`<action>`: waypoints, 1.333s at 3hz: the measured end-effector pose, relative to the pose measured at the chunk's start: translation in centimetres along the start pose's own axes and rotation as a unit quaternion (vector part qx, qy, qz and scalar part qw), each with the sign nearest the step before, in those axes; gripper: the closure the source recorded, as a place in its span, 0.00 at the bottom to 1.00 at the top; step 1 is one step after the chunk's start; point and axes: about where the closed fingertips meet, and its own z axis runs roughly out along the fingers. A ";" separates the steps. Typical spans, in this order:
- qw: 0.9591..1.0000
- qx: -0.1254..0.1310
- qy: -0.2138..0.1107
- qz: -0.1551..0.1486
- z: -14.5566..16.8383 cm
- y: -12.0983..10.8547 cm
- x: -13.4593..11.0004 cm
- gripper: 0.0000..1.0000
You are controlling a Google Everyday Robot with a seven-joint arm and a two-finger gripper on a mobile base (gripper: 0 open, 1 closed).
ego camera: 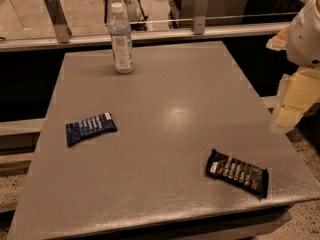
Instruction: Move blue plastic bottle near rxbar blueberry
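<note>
Bottle [120, 39], likely light and slick, wants a mid-body grip; my jaws hover far right, spread wide open.

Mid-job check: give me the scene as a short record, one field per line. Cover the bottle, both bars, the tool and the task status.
surface: grey table
blue plastic bottle: upright, cap on, near the table's far edge, left of centre
rxbar blueberry: lying flat near the left edge, well apart from the bottle
black bar: lying flat towards the near right corner
tool: at the right side of the view, beside the table's right edge, away from all three items
task status: bottle not yet moved near the bar
</note>
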 end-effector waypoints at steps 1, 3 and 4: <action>1.000 0.001 -0.002 0.000 -0.1 -0.1 -0.1 0.00; 0.992 -0.006 -0.124 0.000 5.4 -4.0 -7.3 0.00; 0.980 0.024 -0.198 0.004 6.7 -7.1 -13.0 0.00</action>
